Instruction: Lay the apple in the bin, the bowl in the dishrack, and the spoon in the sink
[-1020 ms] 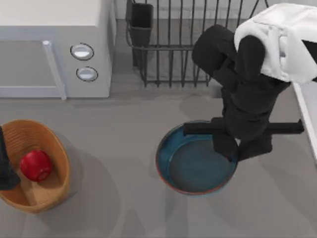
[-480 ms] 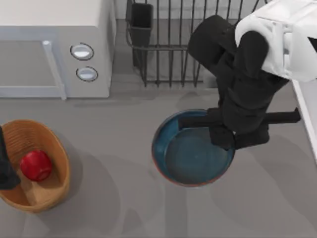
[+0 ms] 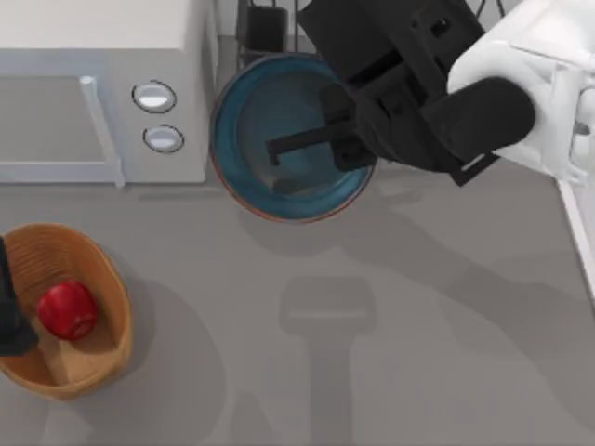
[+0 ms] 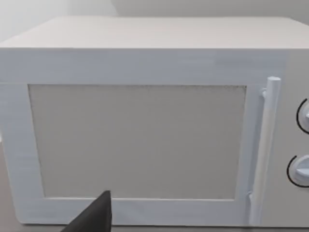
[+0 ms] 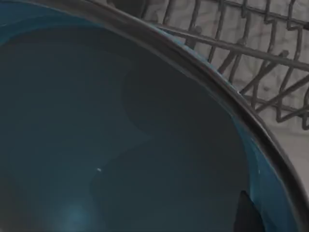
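Blue glaze with a thin reddish rim marks the bowl point(image 3: 279, 139), which hangs in the air at the rear of the tabletop point(image 3: 372, 353), just in front of the dishrack point(image 3: 279, 19) and covering part of it. The right tool point(image 3: 321, 149) pinches the bowl at its right rim, with 1 black finger point(image 3: 297, 142) lying across the teal-grey inside. The right wrist view shows the bowl's inside point(image 5: 120, 145) very close, with the wire bars of the dishrack point(image 5: 251, 53) just behind the rim. The black cutlery cup point(image 3: 265, 26) stands at the left corner of the dishrack, directly behind the bowl.

Just to the left of the bowl stands the white microwave point(image 3: 93, 84) with 2 round knobs point(image 3: 154, 97) and 1 upright handle point(image 3: 100, 130); its side wall is very near the bowl's rim. The left wrist view faces the microwave's door point(image 4: 140, 140).

At the left front, well apart from the bowl, the apple point(image 3: 67, 309) lies inside the bin point(image 3: 102, 358). The left arm is parked at the left edge beside the bin; I cannot tell if its tool point(image 3: 11, 321) is spread or pressed together. A white rim of the sink point(image 3: 578, 232) runs along the right edge.

The tabletop is plain grey with soft shadows. Counted: 1 bowl, 1 apple, 1 bin, 1 dishrack, 1 microwave.
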Robot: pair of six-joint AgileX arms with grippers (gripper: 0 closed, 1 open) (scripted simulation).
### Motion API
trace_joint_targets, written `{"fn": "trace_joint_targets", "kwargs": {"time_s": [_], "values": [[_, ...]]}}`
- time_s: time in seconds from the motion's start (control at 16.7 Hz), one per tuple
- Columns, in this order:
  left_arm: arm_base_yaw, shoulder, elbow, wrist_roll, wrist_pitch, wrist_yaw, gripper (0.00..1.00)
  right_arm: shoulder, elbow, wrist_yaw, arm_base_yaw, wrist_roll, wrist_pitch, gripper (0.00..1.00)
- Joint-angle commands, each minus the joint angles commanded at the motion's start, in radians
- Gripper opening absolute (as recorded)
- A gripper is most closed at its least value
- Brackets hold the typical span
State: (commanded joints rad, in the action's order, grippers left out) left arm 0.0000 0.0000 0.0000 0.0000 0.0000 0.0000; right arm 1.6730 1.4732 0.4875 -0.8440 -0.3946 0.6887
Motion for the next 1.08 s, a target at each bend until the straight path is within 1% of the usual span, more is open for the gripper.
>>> {"fn": "trace_joint_targets", "kwargs": {"time_s": [0.36,0.54,0.72,1.08], "values": [[0.000,0.000,0.000,0.000,0.000,0.000,1.00,-0.145,-0.019,0.382,-0.131,0.238,-0.449,0.00],[0.000,0.000,0.000,0.000,0.000,0.000,1.00,-0.203,-0.030,0.518,-0.174,0.324,-0.603,0.00],[0.000,0.000,0.000,0.000,0.000,0.000,1.00,-0.231,-0.036,0.573,-0.194,0.363,-0.665,0.00],[0.000,0.000,0.000,0.000,0.000,0.000,1.00,-0.215,-0.033,0.563,-0.181,0.361,-0.678,0.00]]}}
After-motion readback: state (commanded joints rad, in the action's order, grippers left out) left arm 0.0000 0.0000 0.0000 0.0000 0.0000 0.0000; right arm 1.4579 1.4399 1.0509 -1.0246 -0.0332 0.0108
